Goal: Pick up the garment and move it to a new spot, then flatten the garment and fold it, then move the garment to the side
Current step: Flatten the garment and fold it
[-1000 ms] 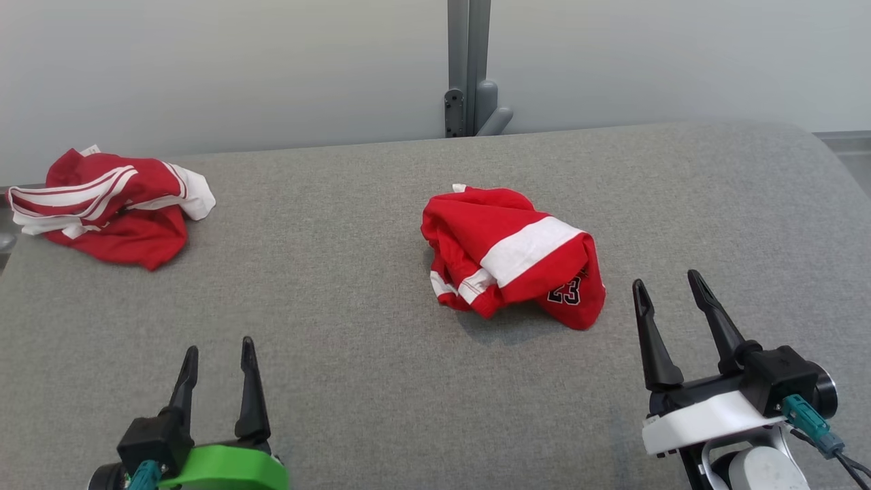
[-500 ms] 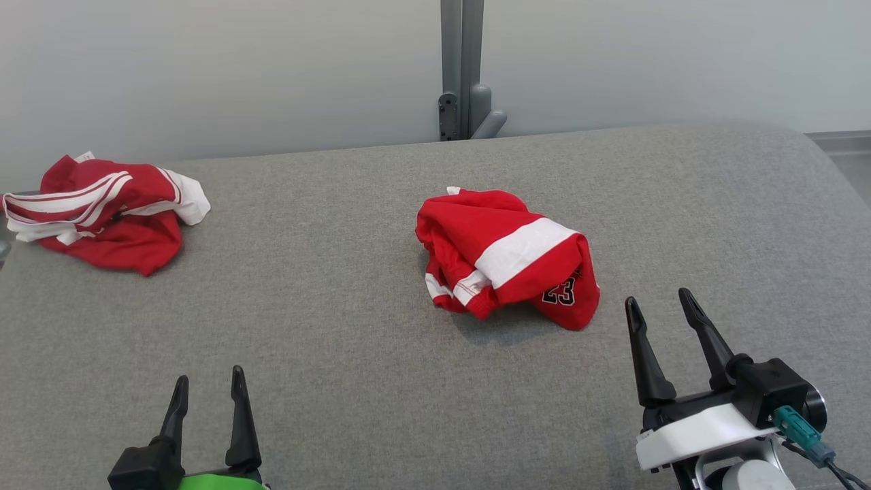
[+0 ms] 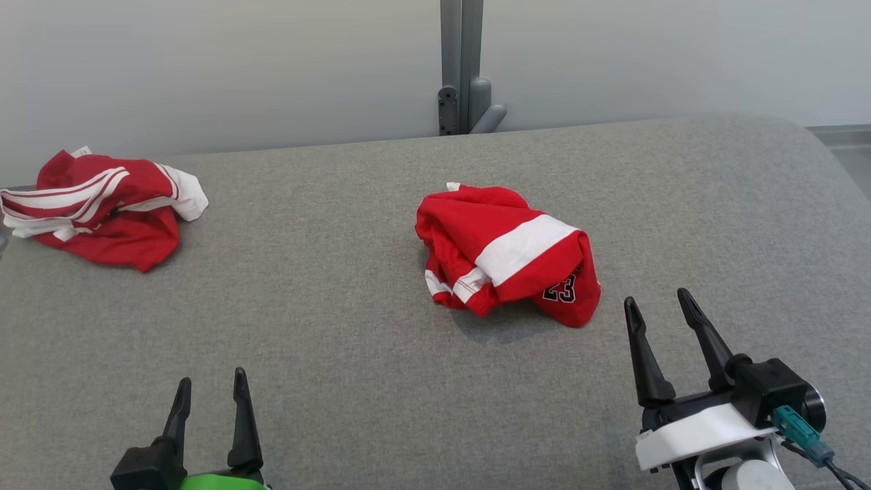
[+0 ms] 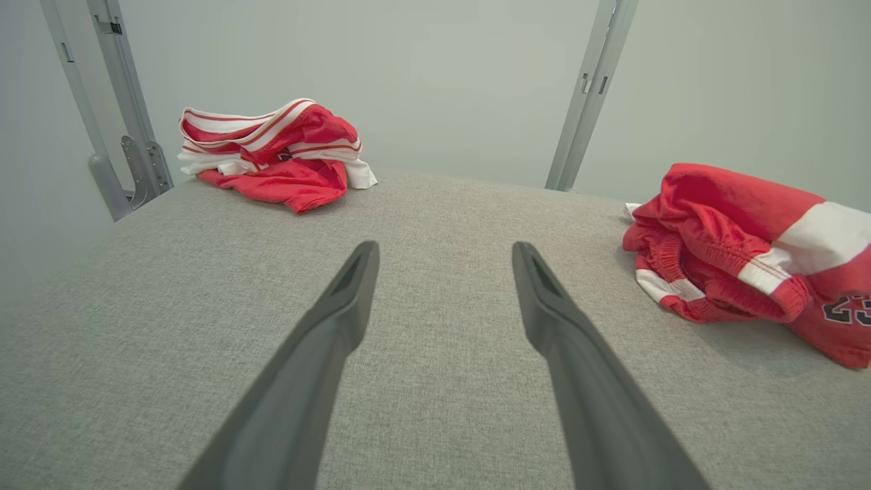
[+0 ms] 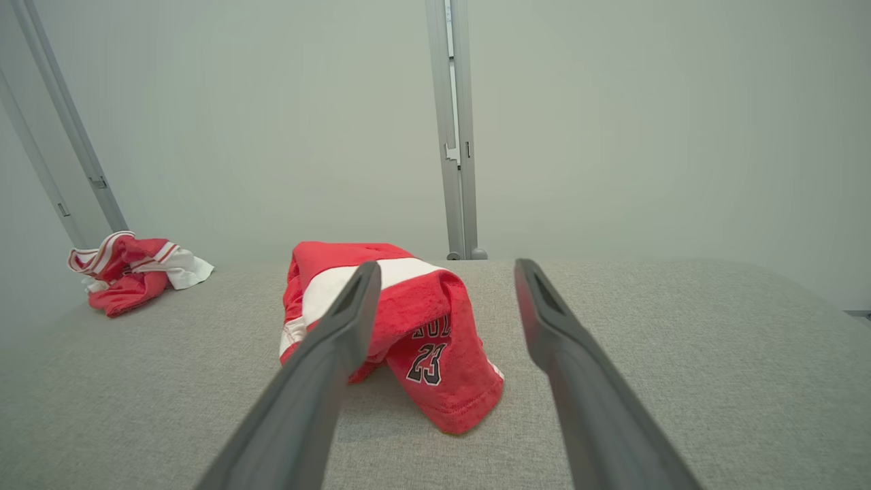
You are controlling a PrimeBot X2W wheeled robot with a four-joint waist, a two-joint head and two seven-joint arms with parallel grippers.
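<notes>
Grey fabric tabletop [image 3: 326, 340] against a plain pale wall [image 3: 204, 68]

A crumpled red cloth bundle with white stripes [image 3: 109, 211] lay at the tabletop's far left corner, close to the edge. Behind the far edge a grey metal post [image 3: 461, 54] rose up the wall, with a rounded bracket [image 3: 484, 112] at its foot.

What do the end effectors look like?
Both have two long, dark, tapered fingers. The left end effector has a green shell; the right end effector has a white shell, a teal connector and a black cable.
</notes>
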